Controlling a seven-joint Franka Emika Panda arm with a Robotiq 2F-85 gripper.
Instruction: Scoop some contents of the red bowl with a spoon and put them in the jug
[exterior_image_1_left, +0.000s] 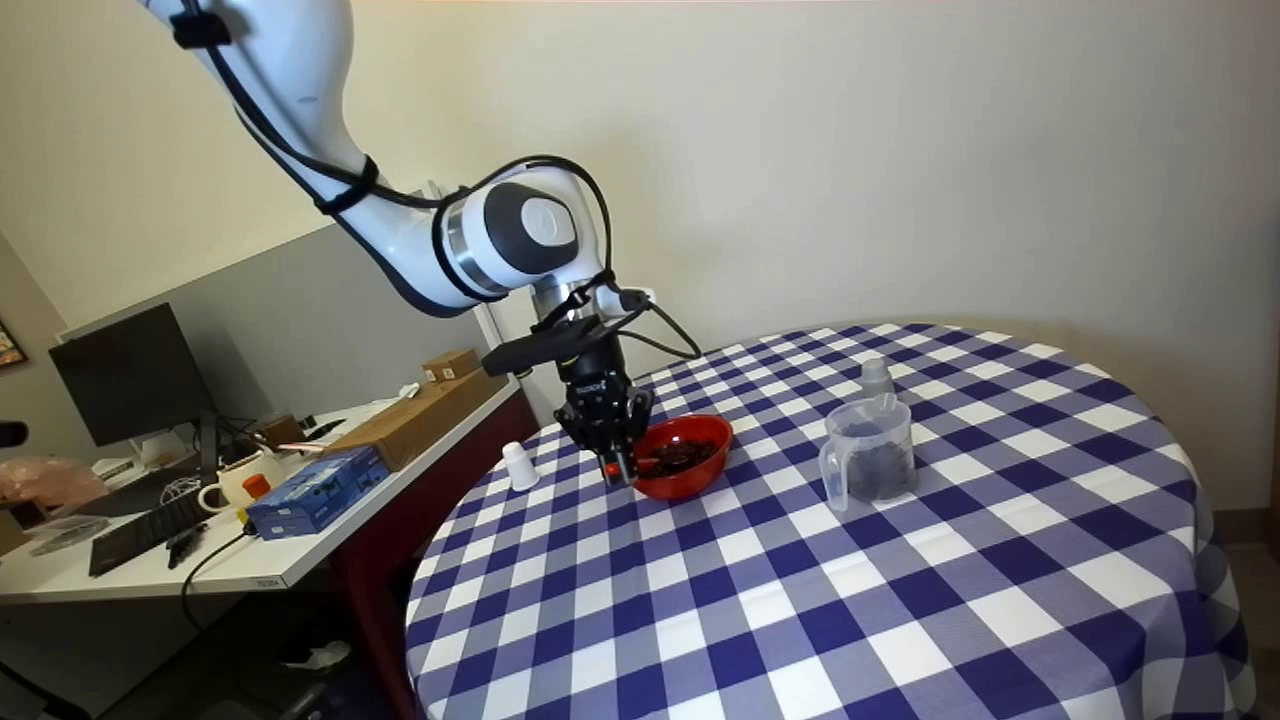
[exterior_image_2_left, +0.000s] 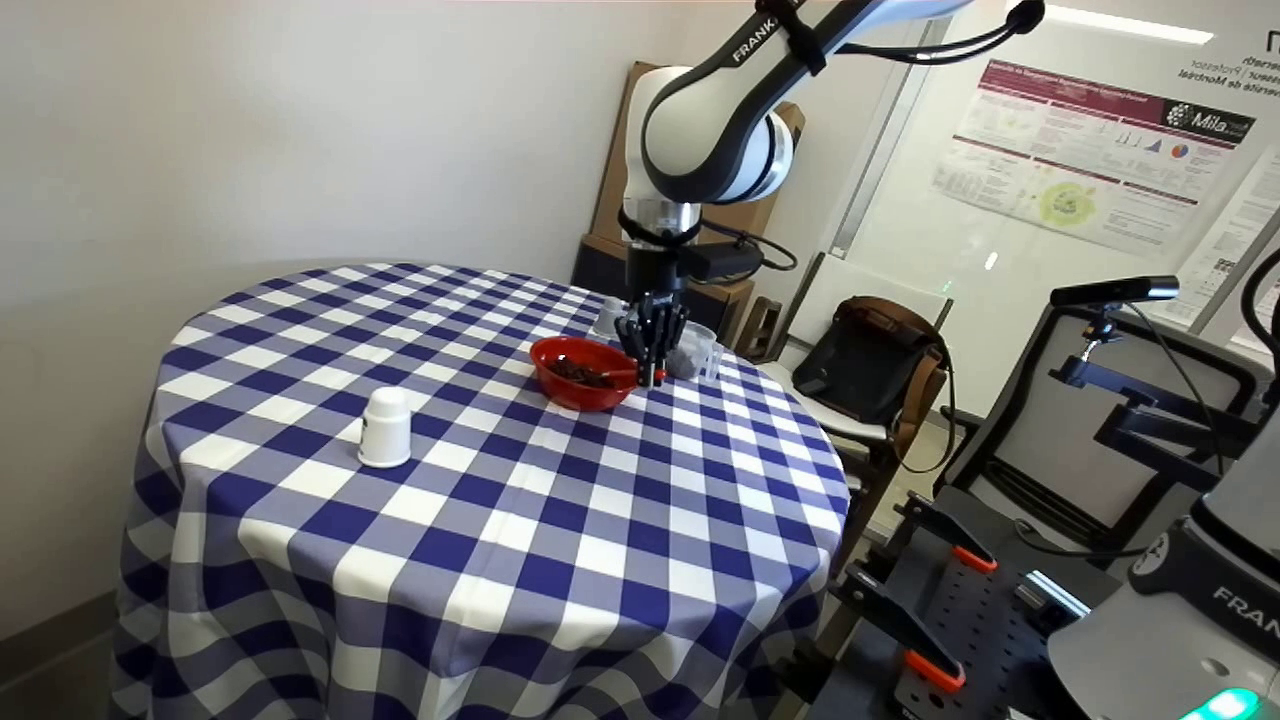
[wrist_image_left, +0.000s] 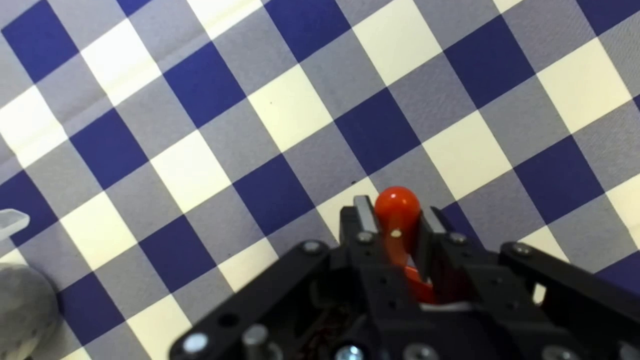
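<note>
In the wrist view, the jug (wrist_image_left: 25, 302) is cut off and the red bowl (wrist_image_left: 421, 287) mostly hidden.

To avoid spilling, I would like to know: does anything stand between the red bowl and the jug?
Nothing visible stands in the way: in an exterior view, only tablecloth lies between the red bowl and the jug. A small clear container stands behind the jug, off that path.

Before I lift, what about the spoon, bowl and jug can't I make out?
Spoon: scoop end apparently buried in the dark contents of the red bowl in both exterior views.
Those contents: pieces too small to identify in both exterior views.
Red bowl: in the wrist view, mostly hidden by the hand.
Jug: cut off by the left edge of the wrist view; in an exterior view, partly behind the hand.
</note>
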